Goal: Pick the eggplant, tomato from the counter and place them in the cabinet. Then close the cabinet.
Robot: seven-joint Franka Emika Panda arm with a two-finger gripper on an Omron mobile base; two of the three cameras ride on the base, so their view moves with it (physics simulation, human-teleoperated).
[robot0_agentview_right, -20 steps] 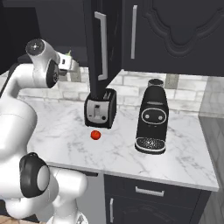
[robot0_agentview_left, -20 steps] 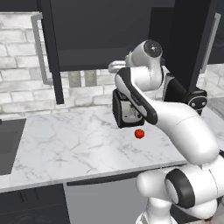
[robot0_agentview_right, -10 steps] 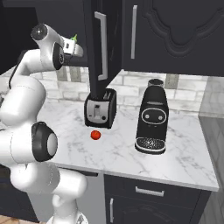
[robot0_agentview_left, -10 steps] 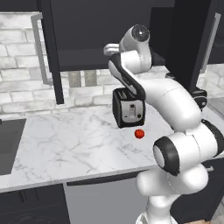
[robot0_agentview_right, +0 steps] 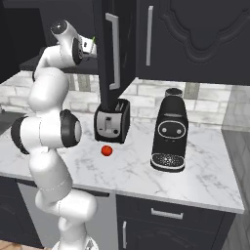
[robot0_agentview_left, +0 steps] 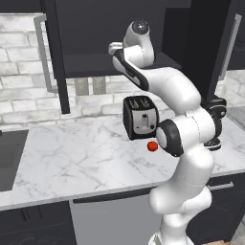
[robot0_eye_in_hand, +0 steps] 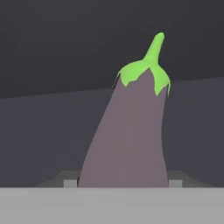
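The white arm rises from its base in a tall column, bends at a dark elbow joint, then reaches up and back toward the wall, its upper links folded into a raised arch. The wrist sits at the top of this arch, turned to point away from the base. The end effector [robot0_eye_in_hand: 124, 183] is clamped on the eggplant [robot0_eye_in_hand: 129, 131], the two light grey fingertips [robot0_eye_in_hand: 70, 183] showing at either side of its base.

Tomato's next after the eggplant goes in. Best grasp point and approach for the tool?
Take the tomato across its widest middle, coming straight down. It is a small round ball sitting free on the counter, so no axis matters. Probably spread the fingers parallel to the front of the toaster, which stands close behind it.
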